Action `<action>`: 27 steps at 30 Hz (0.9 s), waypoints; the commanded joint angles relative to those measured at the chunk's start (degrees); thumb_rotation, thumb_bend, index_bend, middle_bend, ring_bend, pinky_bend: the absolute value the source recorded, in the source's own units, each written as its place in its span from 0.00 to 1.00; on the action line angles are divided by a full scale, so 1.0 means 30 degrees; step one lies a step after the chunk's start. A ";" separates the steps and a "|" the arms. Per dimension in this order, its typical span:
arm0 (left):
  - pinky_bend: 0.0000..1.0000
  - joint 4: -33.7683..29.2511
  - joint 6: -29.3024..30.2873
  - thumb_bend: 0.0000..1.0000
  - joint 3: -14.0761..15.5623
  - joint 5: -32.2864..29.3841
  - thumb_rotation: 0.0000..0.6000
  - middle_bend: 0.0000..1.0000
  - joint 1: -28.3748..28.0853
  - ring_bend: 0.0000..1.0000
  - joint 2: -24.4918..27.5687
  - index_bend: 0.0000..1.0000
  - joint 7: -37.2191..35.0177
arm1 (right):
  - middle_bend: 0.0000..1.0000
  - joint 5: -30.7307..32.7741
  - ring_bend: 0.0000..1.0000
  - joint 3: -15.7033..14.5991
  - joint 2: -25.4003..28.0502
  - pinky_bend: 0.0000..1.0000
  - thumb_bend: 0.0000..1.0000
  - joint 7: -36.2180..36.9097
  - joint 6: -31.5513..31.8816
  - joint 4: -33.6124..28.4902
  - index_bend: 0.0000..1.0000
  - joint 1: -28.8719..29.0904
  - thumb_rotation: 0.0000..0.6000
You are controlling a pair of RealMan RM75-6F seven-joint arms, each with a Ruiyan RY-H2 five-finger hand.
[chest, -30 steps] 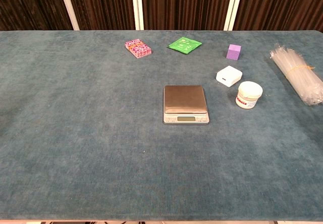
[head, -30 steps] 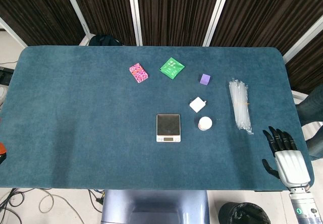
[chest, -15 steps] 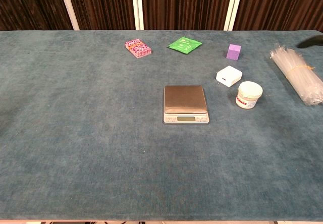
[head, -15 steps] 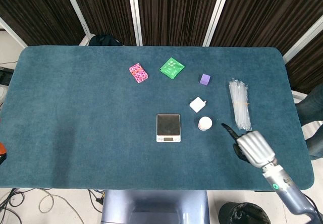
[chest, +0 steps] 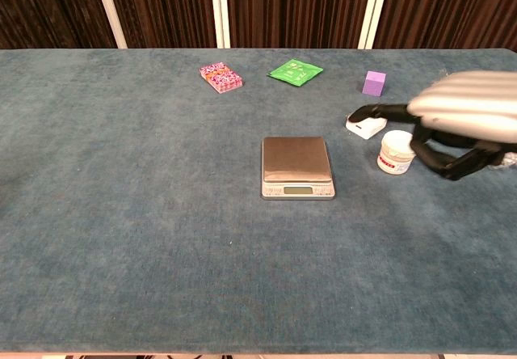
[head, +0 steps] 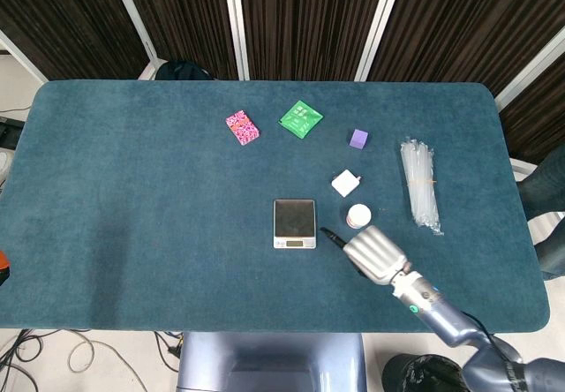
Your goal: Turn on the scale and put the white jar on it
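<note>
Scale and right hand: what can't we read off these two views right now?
- Scale display: too small in both views to tell whether it is on.
- Right hand: cut off by the right edge in the chest view; its palm side faces away in the head view.
- White jar: label print too small; the hand partly covers it in the chest view.
- Left hand: in neither view.

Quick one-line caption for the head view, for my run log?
Right hand hovers, one finger extended toward the scale, white jar waiting beside it on the blue table.
</note>
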 commanded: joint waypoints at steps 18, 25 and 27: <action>0.00 -0.0103 0.0023 0.69 -0.0050 -0.0055 1.00 0.00 0.0021 0.00 0.0032 0.03 -0.0041 | 0.81 0.5200 0.85 -0.0280 -0.2996 0.90 0.85 -0.4048 -0.1443 0.0527 0.00 0.2855 1.00; 0.00 -0.0132 0.0041 0.69 -0.0056 -0.0041 1.00 0.00 0.0019 0.00 0.0040 0.03 0.0018 | 0.81 0.6637 0.85 -0.0426 -0.3663 0.92 0.85 -0.4980 -0.1001 0.0805 0.00 0.3614 1.00; 0.00 -0.0126 0.0037 0.69 -0.0065 -0.0050 1.00 0.00 0.0014 0.00 0.0044 0.03 0.0025 | 0.81 0.6915 0.85 -0.0506 -0.3809 0.93 0.85 -0.5185 -0.0912 0.0871 0.00 0.3796 1.00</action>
